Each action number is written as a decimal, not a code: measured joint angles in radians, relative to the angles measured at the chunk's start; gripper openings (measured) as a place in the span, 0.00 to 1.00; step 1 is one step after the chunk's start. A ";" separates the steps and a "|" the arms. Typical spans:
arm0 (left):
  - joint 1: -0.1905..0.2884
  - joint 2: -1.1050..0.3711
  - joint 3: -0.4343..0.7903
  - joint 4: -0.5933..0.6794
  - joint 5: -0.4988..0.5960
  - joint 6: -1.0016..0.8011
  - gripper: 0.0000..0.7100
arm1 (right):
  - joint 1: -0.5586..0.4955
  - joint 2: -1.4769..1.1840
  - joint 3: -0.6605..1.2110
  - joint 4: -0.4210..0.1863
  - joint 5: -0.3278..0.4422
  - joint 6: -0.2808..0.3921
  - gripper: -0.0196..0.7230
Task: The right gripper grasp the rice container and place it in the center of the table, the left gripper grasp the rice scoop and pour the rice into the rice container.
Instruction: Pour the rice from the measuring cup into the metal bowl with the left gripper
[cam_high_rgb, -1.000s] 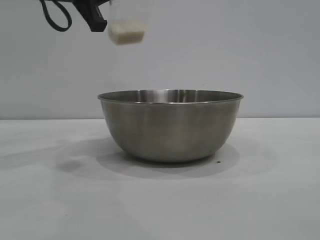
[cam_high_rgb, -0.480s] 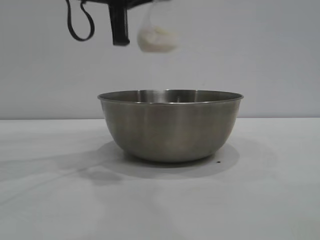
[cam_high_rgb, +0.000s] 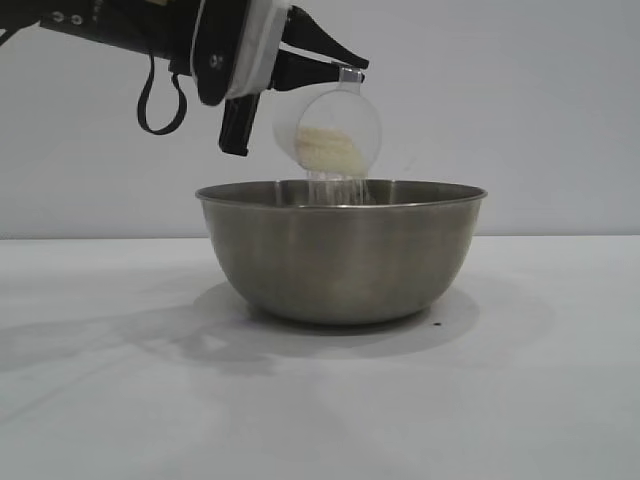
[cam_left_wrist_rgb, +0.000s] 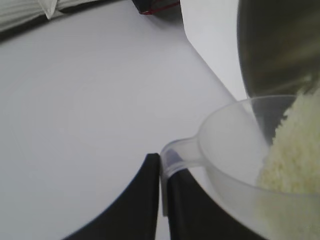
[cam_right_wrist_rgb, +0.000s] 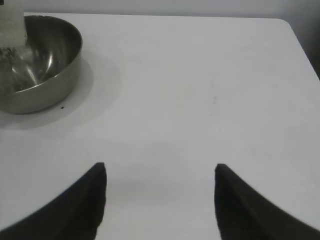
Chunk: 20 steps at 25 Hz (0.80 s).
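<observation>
Clamped on the loop handle of the small frosted-clear plastic rice scoop (cam_high_rgb: 328, 125), the black pointed left gripper (cam_high_rgb: 335, 62) holds it tipped just above the rim of the large round brushed-steel rice container (cam_high_rgb: 341, 250), and off-white rice (cam_high_rgb: 330, 150) streams into it. That bowl already stands mid-way on the plain white table (cam_high_rgb: 110, 400), so only the rest of the pour looks left. Well away from the bowl, the black right gripper (cam_right_wrist_rgb: 160, 200) hangs idle, fingers spread and empty.

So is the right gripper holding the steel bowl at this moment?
No: the right gripper hangs open over bare table, apart from the rice container.
</observation>
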 joint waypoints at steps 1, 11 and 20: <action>0.000 0.000 0.000 0.000 0.000 0.035 0.00 | 0.000 0.000 0.000 0.000 0.000 0.000 0.56; 0.000 0.000 0.000 -0.002 0.000 0.358 0.00 | 0.000 0.000 0.000 0.000 0.000 0.000 0.56; 0.000 0.000 0.000 0.000 0.016 0.633 0.00 | 0.000 0.000 0.000 0.000 0.000 0.000 0.56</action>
